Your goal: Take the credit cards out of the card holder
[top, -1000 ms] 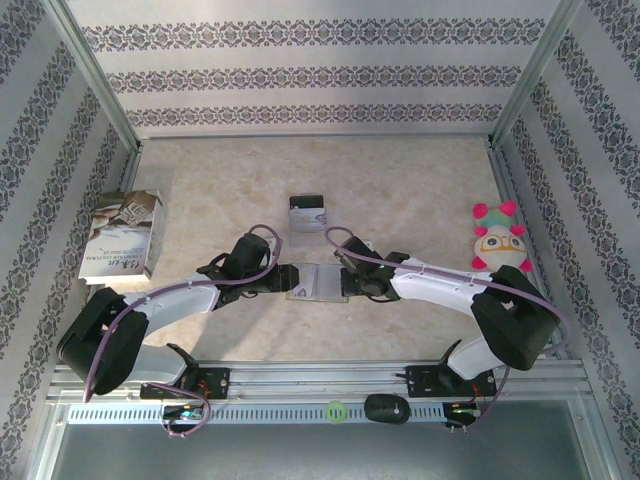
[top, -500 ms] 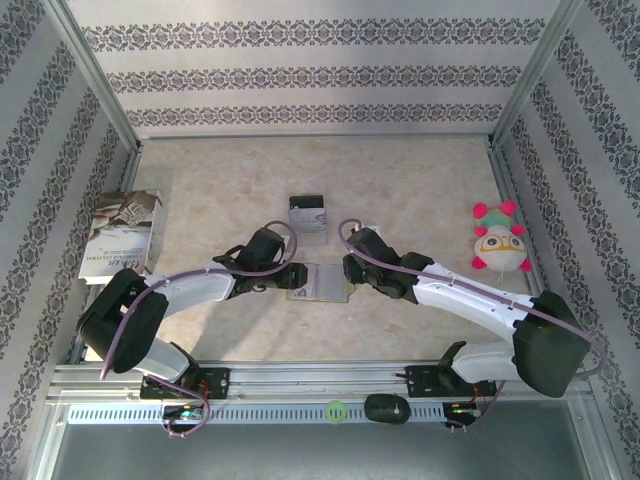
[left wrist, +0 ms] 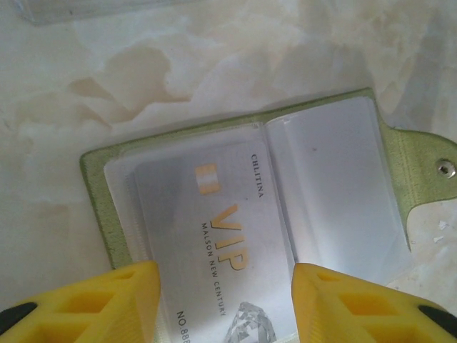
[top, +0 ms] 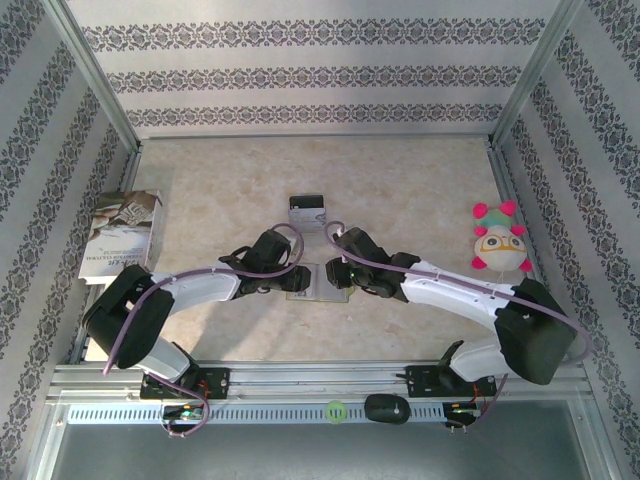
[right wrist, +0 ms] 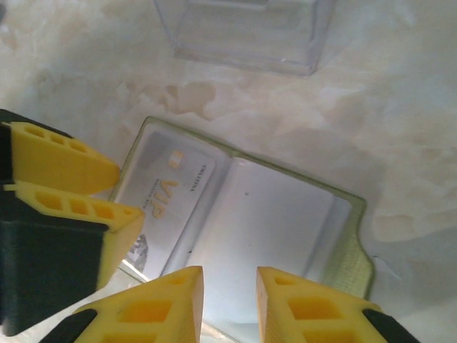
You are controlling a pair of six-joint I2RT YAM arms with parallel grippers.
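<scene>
**Top view.** An olive-green bifold card holder with clear pockets (top: 316, 284) lies open on the beige marbled counter (top: 400, 180), near the middle of its front half. It is flanked by the left gripper (top: 296, 278) and the right gripper (top: 338, 276). A small clear plastic box (top: 307, 212) stands just behind it. A printed booklet (top: 122, 235) lies at the counter's left edge and a plush toy (top: 498, 240) at its right edge, both well apart from the holder. Bare counter is noted behind the box.

**Left wrist view.** A silver credit card with gold VIP lettering (left wrist: 214, 221) is seated in the left pocket, inside the green rim. The left jaws are held apart, one finger beside each long edge of the card; contact cannot be told. A snap tab (left wrist: 428, 168) projects past the holder's right edge.

**Right wrist view.** The right jaws are parted narrowly over the near edge of the right leaf, which is seen through the gap.
</scene>
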